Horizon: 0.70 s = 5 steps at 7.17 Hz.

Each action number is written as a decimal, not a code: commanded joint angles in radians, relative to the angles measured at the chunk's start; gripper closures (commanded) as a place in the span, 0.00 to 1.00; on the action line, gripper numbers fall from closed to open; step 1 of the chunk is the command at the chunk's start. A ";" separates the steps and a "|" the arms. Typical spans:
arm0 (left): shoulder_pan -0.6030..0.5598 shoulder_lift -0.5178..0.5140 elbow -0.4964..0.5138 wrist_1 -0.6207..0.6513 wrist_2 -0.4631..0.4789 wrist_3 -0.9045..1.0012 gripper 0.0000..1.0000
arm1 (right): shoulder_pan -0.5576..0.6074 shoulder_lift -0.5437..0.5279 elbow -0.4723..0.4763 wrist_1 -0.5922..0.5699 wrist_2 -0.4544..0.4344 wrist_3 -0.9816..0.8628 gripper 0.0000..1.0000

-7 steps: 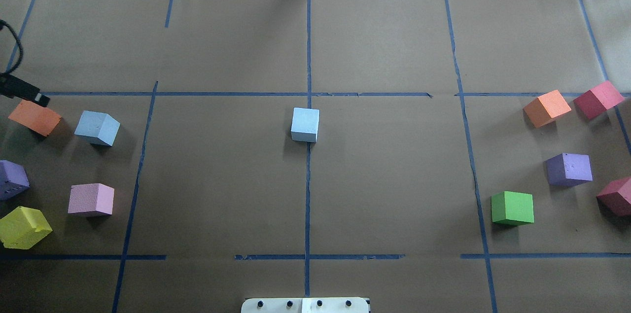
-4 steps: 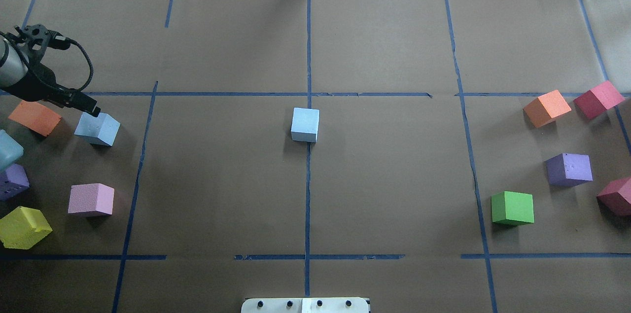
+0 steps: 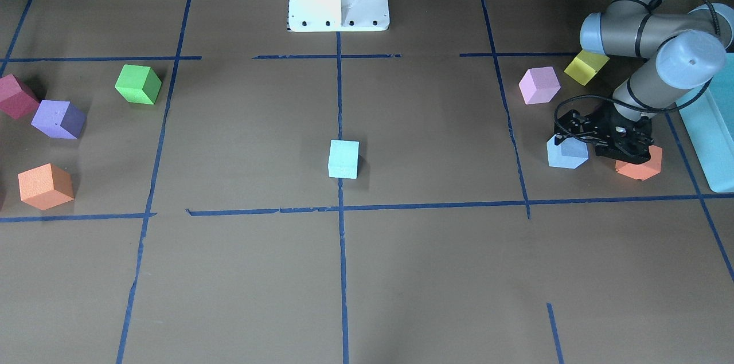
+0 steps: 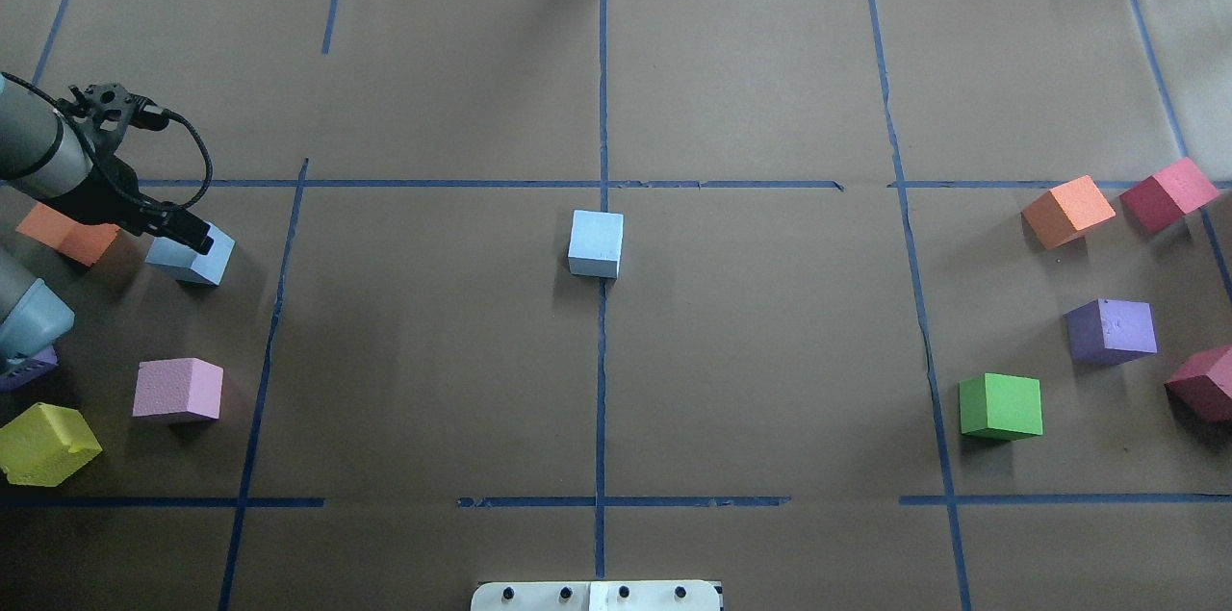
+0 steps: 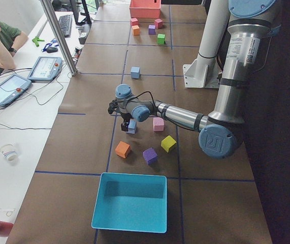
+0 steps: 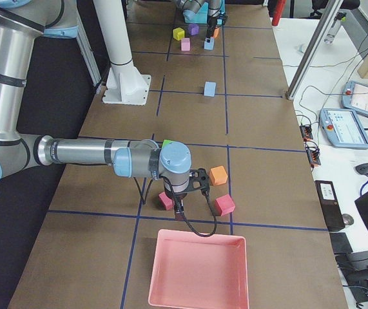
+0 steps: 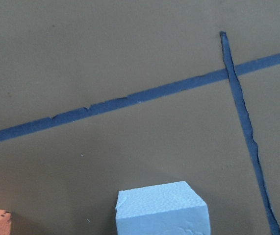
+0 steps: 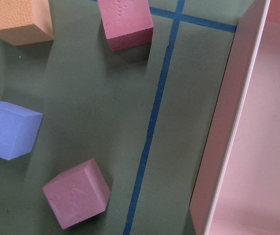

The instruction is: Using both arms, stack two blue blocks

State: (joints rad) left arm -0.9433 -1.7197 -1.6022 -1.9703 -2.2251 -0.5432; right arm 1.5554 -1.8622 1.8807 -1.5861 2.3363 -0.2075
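ok so my left end effector [image 4: 188,234] hangs right over the sky-blue block [image 4: 207,263] on the worktop's [image 4: 433,351] left side, lined up to grab it for stacking on the cyan block [image 4: 595,243] parked dead centre, though honestly I can't tell how far open it is.

Brown table [image 3: 436,272]; sky-blue block [image 3: 565,156]; cyan block [image 3: 343,159]

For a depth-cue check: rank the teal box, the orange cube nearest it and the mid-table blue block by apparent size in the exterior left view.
1. teal box
2. orange cube
3. mid-table blue block
The gap between the two cubes may come only from nearness to the camera.
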 commanded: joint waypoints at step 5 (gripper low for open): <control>0.017 -0.043 0.067 0.001 0.001 -0.003 0.67 | 0.000 0.000 0.000 0.000 0.000 0.000 0.00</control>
State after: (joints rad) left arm -0.9266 -1.7601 -1.5291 -1.9709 -2.2243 -0.5453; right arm 1.5554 -1.8622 1.8807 -1.5861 2.3362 -0.2083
